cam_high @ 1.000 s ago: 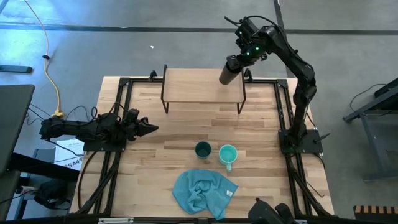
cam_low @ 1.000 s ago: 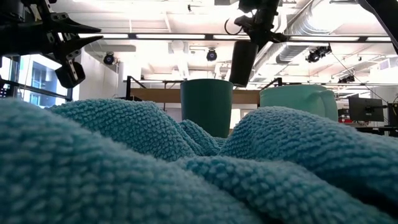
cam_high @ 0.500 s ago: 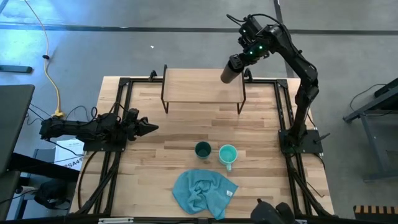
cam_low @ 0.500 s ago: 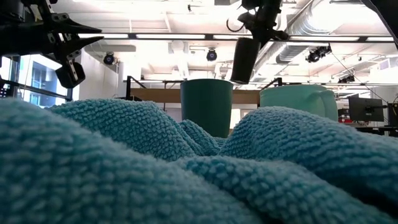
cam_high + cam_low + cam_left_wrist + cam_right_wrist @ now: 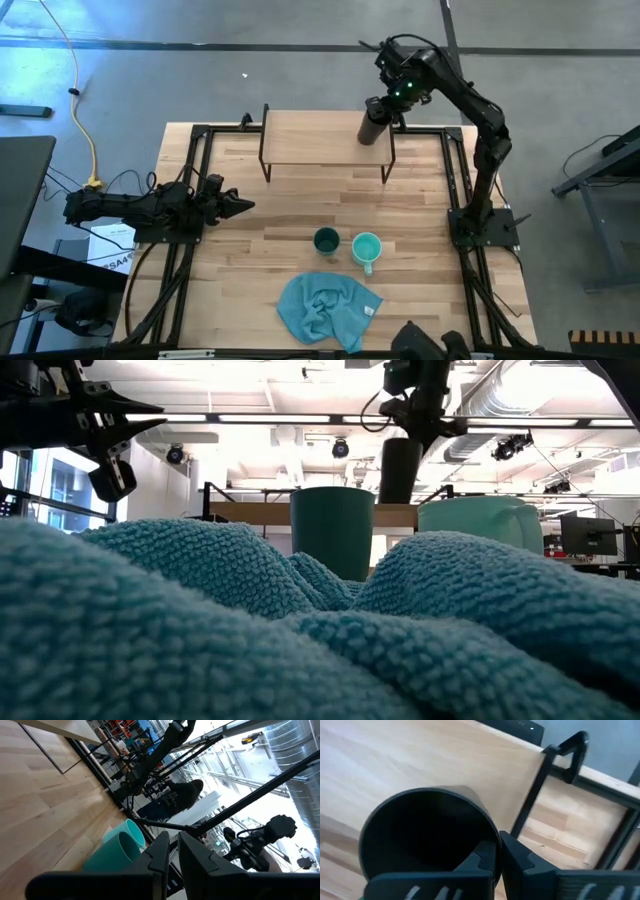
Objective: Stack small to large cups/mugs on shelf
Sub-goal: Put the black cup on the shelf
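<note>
Right gripper clamping the black cup's rim.
Smooth cylindrical cup at the light-wood shelf's upper-right end; left gripper closed.

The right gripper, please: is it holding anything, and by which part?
The right gripper holds the black cup by its rim, one finger inside and one outside, over the shelf.

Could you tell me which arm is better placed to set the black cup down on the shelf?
The right. Its claw already grips the black cup by the rim, over the shelf at its right end. The left claw sits apart at the table's left edge, holding nothing.
</note>
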You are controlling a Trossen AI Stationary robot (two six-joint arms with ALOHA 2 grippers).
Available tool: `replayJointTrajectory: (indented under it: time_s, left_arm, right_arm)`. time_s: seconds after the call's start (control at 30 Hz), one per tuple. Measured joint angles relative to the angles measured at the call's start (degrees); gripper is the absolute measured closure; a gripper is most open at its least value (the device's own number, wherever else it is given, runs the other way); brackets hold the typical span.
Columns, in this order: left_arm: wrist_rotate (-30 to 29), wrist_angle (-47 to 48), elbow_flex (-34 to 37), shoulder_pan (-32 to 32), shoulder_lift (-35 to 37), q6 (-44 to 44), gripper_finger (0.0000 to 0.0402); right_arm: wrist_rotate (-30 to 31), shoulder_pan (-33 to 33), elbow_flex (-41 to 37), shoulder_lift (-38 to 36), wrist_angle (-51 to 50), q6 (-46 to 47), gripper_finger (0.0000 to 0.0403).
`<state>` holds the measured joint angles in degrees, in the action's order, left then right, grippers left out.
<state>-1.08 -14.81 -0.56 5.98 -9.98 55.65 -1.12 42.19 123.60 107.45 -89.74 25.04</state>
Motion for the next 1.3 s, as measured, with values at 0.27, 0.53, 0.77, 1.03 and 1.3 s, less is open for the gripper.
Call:
replayJointTrajectory:
  time_s: [0.27, 0.53, 0.77, 1.03, 1.3]
  left_arm:
    - [0.0, 0.0, -0.01, -0.01, 0.0, 0.14, 0.0371]
    - [0.0, 0.0, 0.0, -0.02, 0.0, 0.14, 0.0371]
    - [0.0, 0.0, 0.0, 0.0, 0.0, 0.14, 0.0371]
    - [0.0, 0.0, 0.0, 0.0, 0.0, 0.14, 0.0371]
    - [0.0, 0.0, 0.0, 0.0, 0.0, 0.14, 0.0371]
  right_arm:
    - [1.65, -0.36, 1.23, -0.12, -0.26, 1.05, 0.0403]
    - [0.01, -0.59, 1.61, -0.25, -0.31, 1.53, 0.0403]
    - [0.03, -0.63, 1.19, -0.25, -0.3, 1.53, 0.0403]
    - [-0.86, -0.63, 1.17, -0.25, -0.3, 1.95, 0.0403]
    - [-1.07, -0.63, 1.15, -0.25, -0.28, 2.09, 0.0402]
